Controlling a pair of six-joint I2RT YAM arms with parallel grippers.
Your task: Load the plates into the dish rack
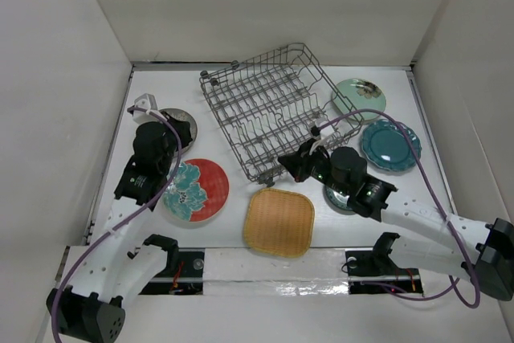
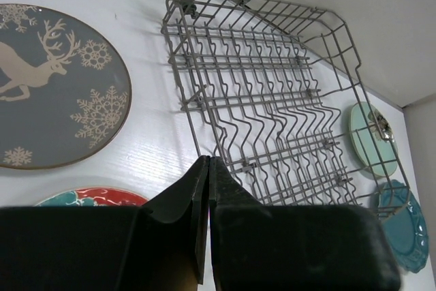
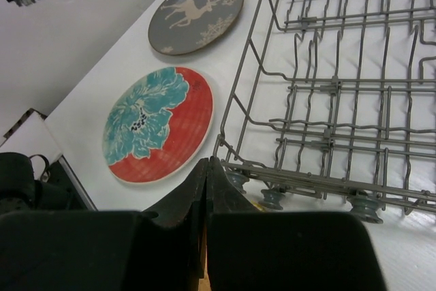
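The white table (image 1: 329, 230) carries everything, and its near edge shows between the arms. The dish rack (image 1: 265, 110) sits askew at the far middle, its rows of tines bare; in the left wrist view the gripper hides its near left corner, and the right wrist view shows only its near side, with small grey wheels (image 3: 272, 199) under that edge. All the plates lie flat on the table around the rack. The yellow woven plate (image 1: 279, 222) lies just in front of the rack's near corner, and the red plate with teal flowers (image 1: 197, 190) is to its left, its left edge covered by the left arm. The teal scalloped plate (image 1: 390, 145) is right of the rack, with the pale mint plate (image 1: 359, 99) beyond it, just beside the rack's right wall; the marking on the mint one is too small to make out. The grey deer plate (image 1: 183, 124) lies left of the rack, half hidden under the left arm. The small dark plate (image 1: 333, 198) is mostly covered by the right arm. The left gripper (image 2: 208, 161) has its fingers pressed together on nothing, above the table between the deer plate and the rack. The right gripper (image 3: 208, 165) is likewise closed and empty, near the rack's near edge.
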